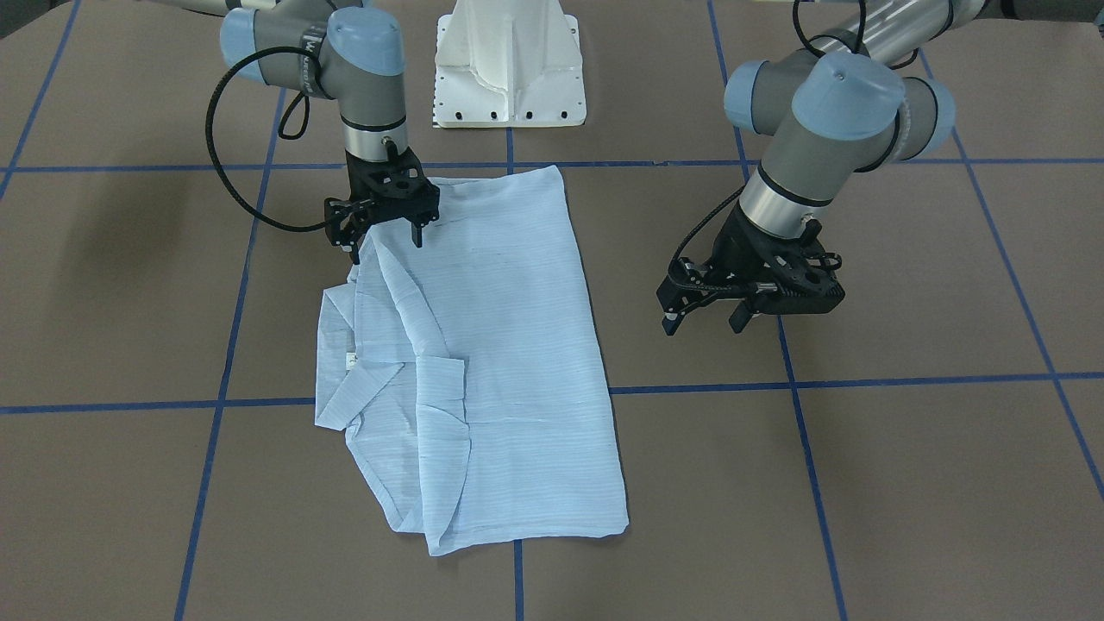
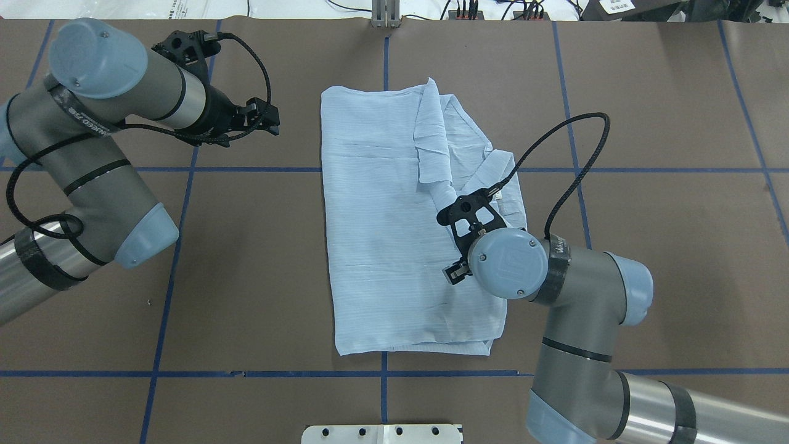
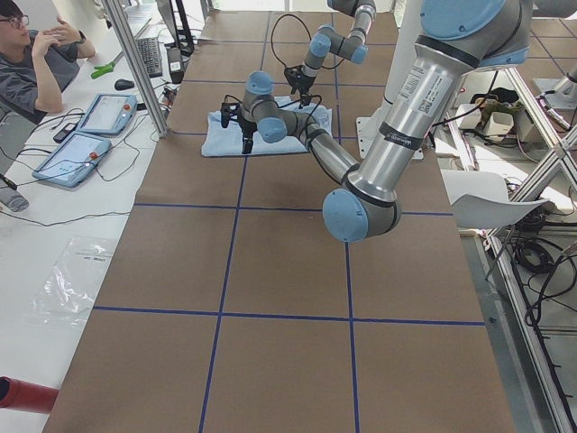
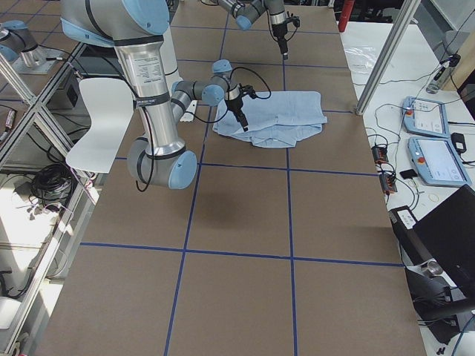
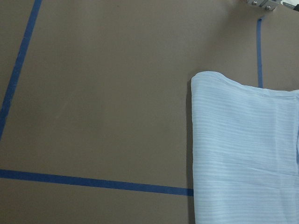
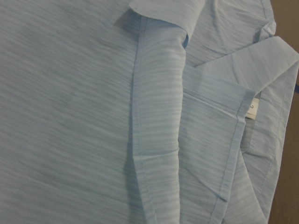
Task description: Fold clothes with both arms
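The pale-blue striped shirt (image 1: 509,345) lies folded into a long rectangle on the brown table (image 1: 906,483), with its collar (image 1: 362,379) and neck label (image 6: 252,108) on the side toward my right arm. My right gripper (image 1: 385,246) hangs open just above the shirt's edge near the robot, with nothing between its fingers. The overhead view shows it over the shirt (image 2: 382,234) as the right gripper (image 2: 448,245). My left gripper (image 1: 703,326) is open over bare table, well clear of the cloth. From overhead the left gripper (image 2: 271,120) sits beside the shirt's far corner.
The white pedestal base (image 1: 509,69) stands at the table's robot side. Blue tape lines (image 1: 802,448) grid the brown surface. A person (image 3: 36,54) sits beside tablets (image 3: 77,153) off the far edge. A white chair (image 4: 96,111) stands behind the robot.
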Available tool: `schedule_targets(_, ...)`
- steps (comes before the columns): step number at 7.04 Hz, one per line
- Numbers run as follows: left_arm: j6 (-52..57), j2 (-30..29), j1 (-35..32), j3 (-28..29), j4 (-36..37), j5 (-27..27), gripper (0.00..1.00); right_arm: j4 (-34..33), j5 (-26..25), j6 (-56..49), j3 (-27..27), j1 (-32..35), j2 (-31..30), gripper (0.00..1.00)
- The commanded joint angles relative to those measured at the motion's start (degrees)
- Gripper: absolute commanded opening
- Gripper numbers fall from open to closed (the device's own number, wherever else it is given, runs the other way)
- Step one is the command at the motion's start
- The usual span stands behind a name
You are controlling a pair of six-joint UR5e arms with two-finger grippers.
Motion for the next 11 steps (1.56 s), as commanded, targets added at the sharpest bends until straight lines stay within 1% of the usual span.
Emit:
schedule_targets(1,0.0,0.1,-0.1,0.0,-0.1,-0.1,1.0,0.1,-0.1,-2.0,-3.1,0.2,1.5,1.0)
schedule_targets(3,0.0,0.4,0.0,0.0,-0.3,0.0,1.0,0.4,-0.2,-3.4,-3.3,1.0,1.0,1.0)
schedule_targets(4,0.0,0.6,0.0,0.1,-0.4,0.0,1.0,0.4,-0.1,-3.7,-4.8,1.6,1.0,1.0)
schedule_targets(6,0.0,0.2,0.0,0.0,-0.3,0.1,1.0,0.4,0.0,-5.3,-5.5,3.0,0.6,1.0)
schedule_targets(7,0.0,0.0,0.0,0.0,-0.3,0.1,1.0,0.3,0.5,-6.9,-5.5,4.9,0.3,1.0)
schedule_targets(8,-0.1,-0.1,0.3,0.0,-0.1,0.1,1.0,0.4,0.8,-8.7,-5.3,7.5,-1.7,1.0)
schedule_targets(9,-0.5,-0.8,0.3,0.0,0.1,0.1,1.0,0.7,1.3,-9.9,-4.7,9.7,-5.6,1.0)
schedule_targets(10,-0.6,-1.2,0.3,-0.1,0.2,0.0,1.0,3.1,2.8,-13.1,-2.4,12.0,-8.9,1.0)
schedule_targets(11,-0.6,-1.1,0.3,-0.1,0.2,0.1,1.0,3.3,9.6,-14.2,0.4,15.0,-8.6,1.0)
